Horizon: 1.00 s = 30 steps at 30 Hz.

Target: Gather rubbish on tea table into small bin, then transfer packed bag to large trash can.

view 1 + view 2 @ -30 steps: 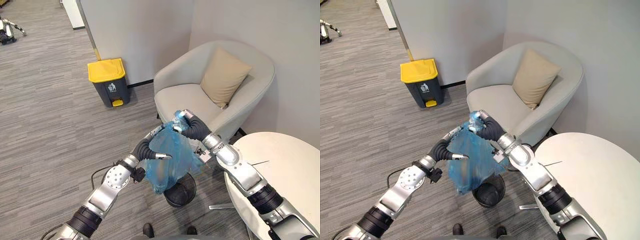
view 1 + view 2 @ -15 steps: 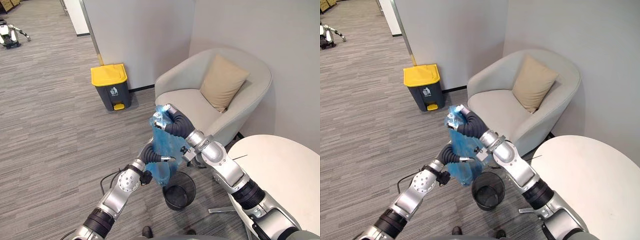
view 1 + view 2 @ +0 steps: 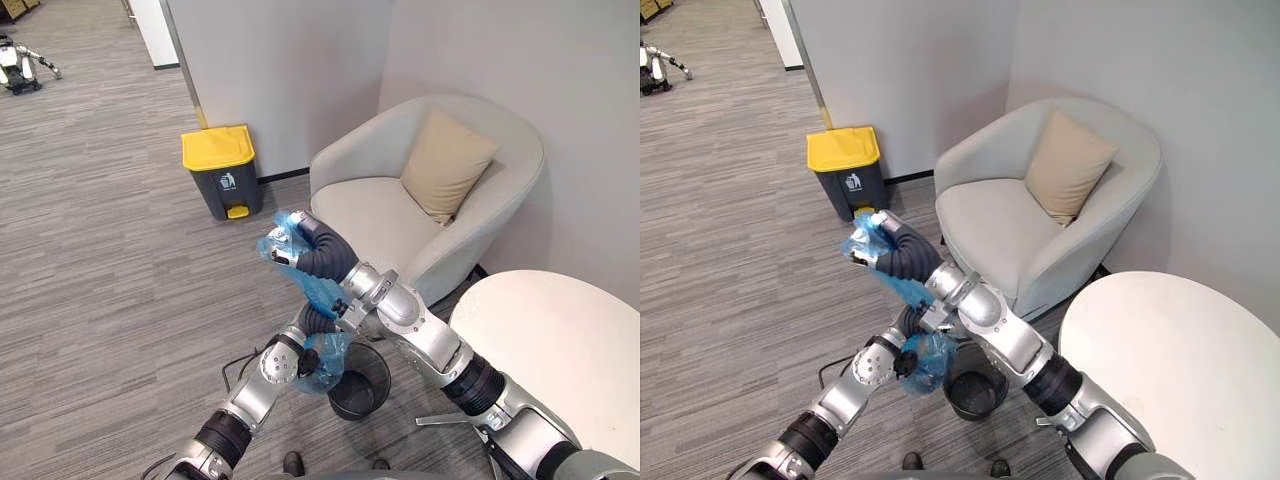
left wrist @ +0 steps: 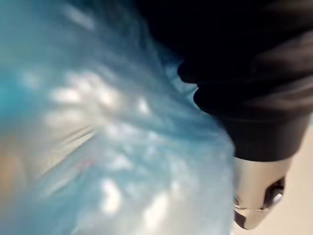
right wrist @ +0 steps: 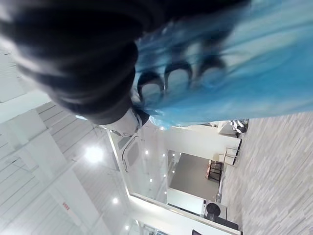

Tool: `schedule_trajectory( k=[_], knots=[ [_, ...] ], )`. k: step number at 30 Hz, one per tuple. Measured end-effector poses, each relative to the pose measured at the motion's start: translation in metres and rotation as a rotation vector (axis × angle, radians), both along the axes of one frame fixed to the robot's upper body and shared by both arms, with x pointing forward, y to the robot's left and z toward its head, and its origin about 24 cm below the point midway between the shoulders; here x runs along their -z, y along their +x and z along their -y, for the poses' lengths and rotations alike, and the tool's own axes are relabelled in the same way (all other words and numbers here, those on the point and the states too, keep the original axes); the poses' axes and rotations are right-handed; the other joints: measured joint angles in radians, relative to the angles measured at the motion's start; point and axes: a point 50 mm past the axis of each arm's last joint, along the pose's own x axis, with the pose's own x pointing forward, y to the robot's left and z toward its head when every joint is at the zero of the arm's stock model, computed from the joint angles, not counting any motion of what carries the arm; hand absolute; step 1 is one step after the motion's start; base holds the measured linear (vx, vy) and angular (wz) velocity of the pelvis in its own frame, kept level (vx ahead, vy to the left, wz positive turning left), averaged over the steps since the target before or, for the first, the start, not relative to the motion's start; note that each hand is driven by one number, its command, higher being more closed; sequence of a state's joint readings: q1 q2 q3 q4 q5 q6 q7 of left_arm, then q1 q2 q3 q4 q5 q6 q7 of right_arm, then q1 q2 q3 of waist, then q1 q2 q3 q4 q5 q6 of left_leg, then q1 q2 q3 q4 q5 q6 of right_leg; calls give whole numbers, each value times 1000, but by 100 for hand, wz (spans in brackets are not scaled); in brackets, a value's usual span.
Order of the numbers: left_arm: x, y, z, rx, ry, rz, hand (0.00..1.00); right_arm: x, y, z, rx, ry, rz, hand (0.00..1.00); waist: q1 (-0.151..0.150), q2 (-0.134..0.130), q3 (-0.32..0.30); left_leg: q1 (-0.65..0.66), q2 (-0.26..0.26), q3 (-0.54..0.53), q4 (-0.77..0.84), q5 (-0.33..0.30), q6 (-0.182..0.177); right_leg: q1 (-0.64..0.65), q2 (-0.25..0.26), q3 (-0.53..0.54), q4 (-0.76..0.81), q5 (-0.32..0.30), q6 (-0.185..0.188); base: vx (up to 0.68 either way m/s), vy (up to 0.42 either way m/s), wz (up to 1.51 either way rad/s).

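Observation:
A blue plastic bag point(image 3: 323, 361) hangs twisted between my two hands above the small black wire bin point(image 3: 359, 381). My right hand point(image 3: 313, 251) is raised and shut on the bag's top, and its curled fingers point(image 5: 178, 78) show wrapped in blue plastic point(image 5: 244, 58). My left hand point(image 3: 316, 322) sits lower, under my right forearm, against the bag's bulging bottom. The bag point(image 4: 98, 137) lies right in front of the left wrist camera. The large grey trash can with a yellow lid point(image 3: 221, 168) stands by the wall, further ahead to the left.
A beige armchair point(image 3: 378, 205) with a tan cushion point(image 3: 445, 163) stands ahead on the right. The round white tea table point(image 3: 560, 350) is at my lower right. Striped grey carpet point(image 3: 100, 250) stretches out to the left.
My right hand has carried the bag's top up and to the left, stretching the bag thin. My left hand has moved down with the bag's bottom.

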State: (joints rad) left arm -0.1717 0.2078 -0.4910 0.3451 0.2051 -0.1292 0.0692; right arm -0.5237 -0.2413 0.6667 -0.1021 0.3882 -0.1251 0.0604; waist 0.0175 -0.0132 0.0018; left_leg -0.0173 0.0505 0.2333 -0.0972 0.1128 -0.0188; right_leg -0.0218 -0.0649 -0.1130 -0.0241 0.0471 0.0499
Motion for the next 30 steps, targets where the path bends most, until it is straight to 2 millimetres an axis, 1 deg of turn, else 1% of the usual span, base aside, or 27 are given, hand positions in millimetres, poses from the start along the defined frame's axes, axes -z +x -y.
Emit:
schedule_trajectory(
  k=[4, 8, 12, 18, 22, 26, 27, 30],
  knots=[
    [1, -2, 6, 28, 26, 8, 100, 1, -1, -2, 2, 3, -9, 100, 0, 0, 0, 0, 0, 0, 0, 0, 0, -1, 1, 0, 0, 0, 0, 0, 0, 0],
    [3, -1, 10, 6, 9, 1, 100, 0, -1, -7, -10, 14, -20, 100, -3, 0, 0, 1, 1, 0, -1, 0, 0, -1, 1, 2, 0, 0, 0, 0, 0, 0],
    [-1, 3, 10, -15, -6, 16, 100, -4, 1, -12, -28, 30, -28, 100, -1, 0, 0, 2, 1, 0, -1, 0, 0, -1, 1, 2, 0, 0, 0, 0, 0, 0],
    [-3, 7, 5, -68, -39, 16, 100, -6, -1, -16, -46, 55, -40, 100, -2, 0, 0, 2, 1, 0, 0, 0, 0, -1, 2, 3, -5, 1, -2, 0, 0, 0],
    [-5, 11, -4, -121, -52, 21, 100, -7, -3, -18, -59, 67, -46, 100, -3, 0, 0, 3, 2, 0, 0, 0, 0, 0, 3, 3, -6, 2, -2, 0, 0, 0],
    [-4, 10, -10, -156, -71, 11, 100, -2, -6, -19, -73, 78, -61, 100, -3, 0, 0, 5, 2, 0, -1, 0, 0, 1, 2, 3, -6, 2, -2, 0, 0, 0],
    [-3, 10, -12, -164, -78, 5, 100, -1, -6, -19, -73, 82, -66, 0, -3, -1, 0, 5, 2, 0, -1, 0, 0, 2, 2, 3, -6, 2, -2, 0, 0, 0],
    [1, 6, -18, -200, -103, -20, 100, 8, -9, -16, -55, 75, -84, 0, -4, -4, -3, 6, 2, 0, -6, 0, 0, 2, -1, 3, -6, 2, -2, 0, 0, 0]
  ],
)
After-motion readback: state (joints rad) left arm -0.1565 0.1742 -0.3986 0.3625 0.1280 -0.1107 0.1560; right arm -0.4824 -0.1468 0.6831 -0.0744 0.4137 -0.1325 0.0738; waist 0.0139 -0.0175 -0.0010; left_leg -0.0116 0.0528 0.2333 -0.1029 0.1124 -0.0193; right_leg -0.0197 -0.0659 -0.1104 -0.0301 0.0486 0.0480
